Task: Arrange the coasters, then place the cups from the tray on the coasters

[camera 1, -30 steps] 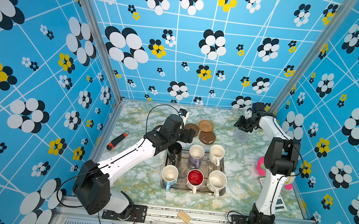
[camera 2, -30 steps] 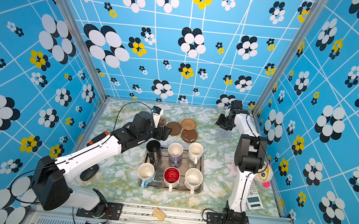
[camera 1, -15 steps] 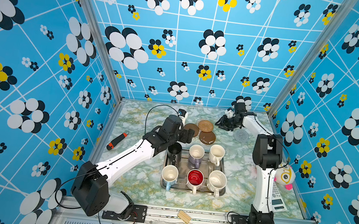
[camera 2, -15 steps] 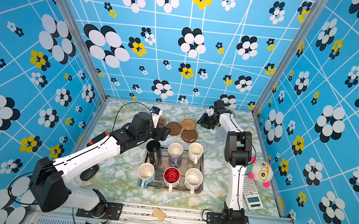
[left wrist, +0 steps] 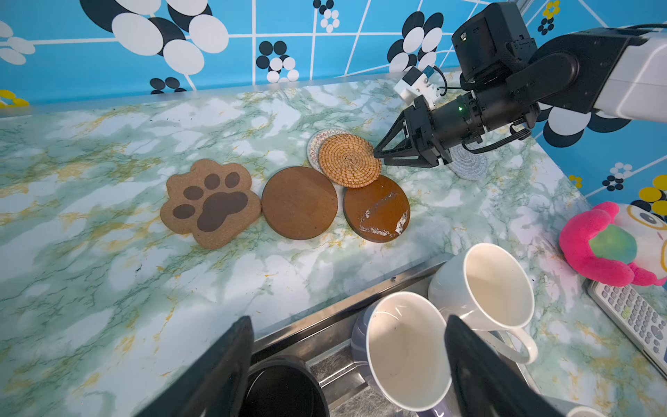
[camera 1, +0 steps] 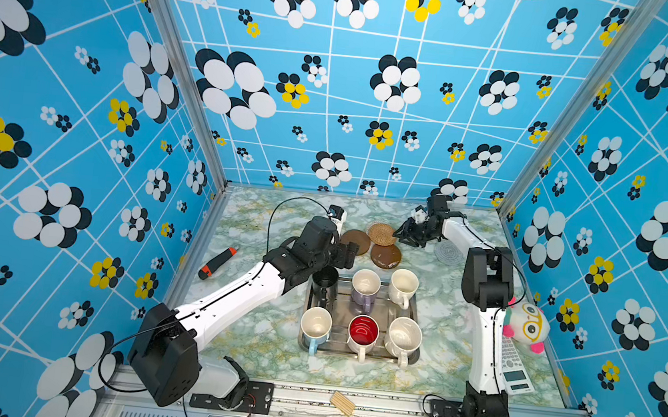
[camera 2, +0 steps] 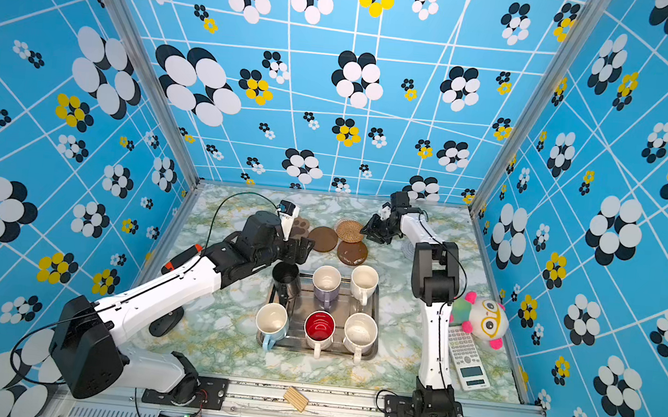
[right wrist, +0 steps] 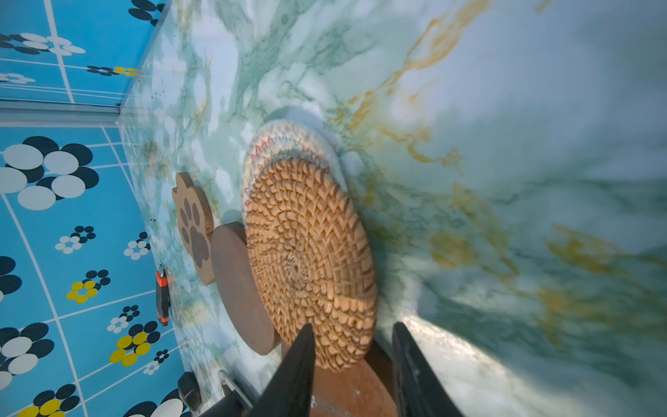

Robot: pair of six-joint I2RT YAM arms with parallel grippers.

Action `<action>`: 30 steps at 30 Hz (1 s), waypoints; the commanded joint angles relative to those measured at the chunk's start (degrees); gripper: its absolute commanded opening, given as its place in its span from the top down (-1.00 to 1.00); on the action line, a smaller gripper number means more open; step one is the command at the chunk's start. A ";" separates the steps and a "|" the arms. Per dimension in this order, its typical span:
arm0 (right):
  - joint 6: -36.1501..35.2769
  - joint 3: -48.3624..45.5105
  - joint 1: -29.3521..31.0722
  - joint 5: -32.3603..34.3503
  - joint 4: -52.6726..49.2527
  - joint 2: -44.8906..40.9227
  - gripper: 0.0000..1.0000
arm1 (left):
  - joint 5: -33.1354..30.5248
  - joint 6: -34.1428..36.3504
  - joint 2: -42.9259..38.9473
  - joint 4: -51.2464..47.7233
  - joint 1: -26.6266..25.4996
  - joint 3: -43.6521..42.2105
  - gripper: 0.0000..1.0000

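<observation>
A: Since the earlier frame the right gripper [camera 1: 398,236] has swung in to the rattan coaster [camera 1: 381,233]. In both top views 6 cups [camera 1: 363,331] stand in the tray [camera 1: 382,308].

B: Left wrist view: the left gripper [left wrist: 348,319] hangs spread wide over the tray's far edge.

A: Right wrist view: the right gripper's jaws are half-spread, the rattan rim between them, not clamped.

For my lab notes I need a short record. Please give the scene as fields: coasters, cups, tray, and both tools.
coasters: six, on the table beyond the tray: paw coaster, plain dark-brown disc, scratched dark-brown disc, grey spiral disc, rattan disc lying partly over whitish lacy disc
cups: six, upright in the tray, none on a coaster
left tool: open, empty, above black mug and lavender mug
right tool: jaws apart at the rattan disc's edge; contact unclear
</observation>
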 commanded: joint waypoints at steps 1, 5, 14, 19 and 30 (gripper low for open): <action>0.86 2.44 -0.03 -0.54 -0.09 2.05 0.24 | -1.01 1.19 -1.31 -1.02 -0.36 -0.14 -0.69; 0.94 5.01 0.04 -0.71 -1.01 4.10 0.25 | -1.24 1.40 -1.31 -1.01 -0.36 -0.21 -0.69; 0.99 8.54 0.04 -0.71 -2.47 6.49 0.46 | -1.53 1.96 -0.34 -1.59 -0.36 0.56 -0.70; 1.03 8.94 0.00 -0.62 -2.74 6.77 0.67 | -1.61 1.93 -0.34 -1.61 -0.36 0.39 -0.70; 0.59 9.29 0.01 -0.80 -3.35 6.69 1.00 | -2.22 1.75 -0.16 -2.00 -0.36 0.12 -0.71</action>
